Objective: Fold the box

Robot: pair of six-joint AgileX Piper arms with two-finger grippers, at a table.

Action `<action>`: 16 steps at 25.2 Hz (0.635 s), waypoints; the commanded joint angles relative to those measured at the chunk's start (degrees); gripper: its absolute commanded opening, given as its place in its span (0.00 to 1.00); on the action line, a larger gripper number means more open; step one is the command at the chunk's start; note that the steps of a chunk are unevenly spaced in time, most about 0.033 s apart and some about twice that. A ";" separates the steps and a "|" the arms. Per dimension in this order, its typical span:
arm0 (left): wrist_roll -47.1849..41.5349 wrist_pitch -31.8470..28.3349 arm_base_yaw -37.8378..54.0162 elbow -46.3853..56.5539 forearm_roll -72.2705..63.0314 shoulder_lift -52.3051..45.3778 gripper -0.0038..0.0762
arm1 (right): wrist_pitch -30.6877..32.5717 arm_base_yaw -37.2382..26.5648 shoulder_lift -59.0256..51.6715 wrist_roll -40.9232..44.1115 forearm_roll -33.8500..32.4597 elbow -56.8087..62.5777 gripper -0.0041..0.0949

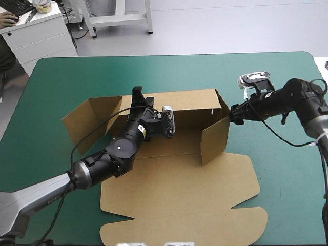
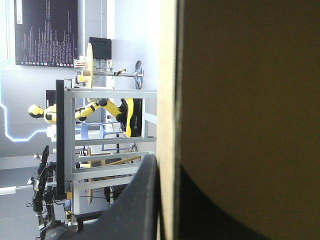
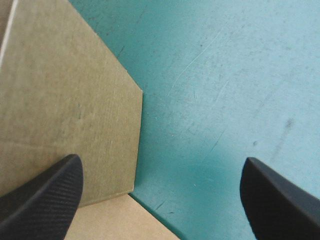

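The brown box (image 1: 179,205) lies mid-table with its back wall (image 1: 184,105) and right side wall (image 1: 215,138) raised and its lid flat toward the near edge. A left flap (image 1: 87,120) stands angled outward. My left gripper (image 1: 137,96) is at the top of the back wall near its left end. In the left wrist view the board's edge (image 2: 167,100) runs between the two black fingers (image 2: 142,205), so the gripper (image 2: 167,167) is shut on it. My right gripper (image 1: 233,116) is at the right wall's outer top corner, open (image 3: 161,161), with the wall (image 3: 65,100) beside one finger.
Bare teal-green cover (image 1: 277,169) stretches to the right of the box and along the far edge (image 1: 169,59). The lid's rounded flaps (image 1: 246,225) reach close to the near edge of the table.
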 commanded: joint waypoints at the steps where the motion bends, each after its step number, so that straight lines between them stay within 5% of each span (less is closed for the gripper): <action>1: -1.18 1.79 -0.16 -1.36 0.76 -1.98 0.04 | -5.90 -0.42 -5.89 -4.84 2.40 3.77 0.83; 16: -1.18 -1.81 -0.16 -1.36 1.39 -1.98 0.04 | -3.39 -0.21 -9.66 -32.44 21.05 9.86 0.81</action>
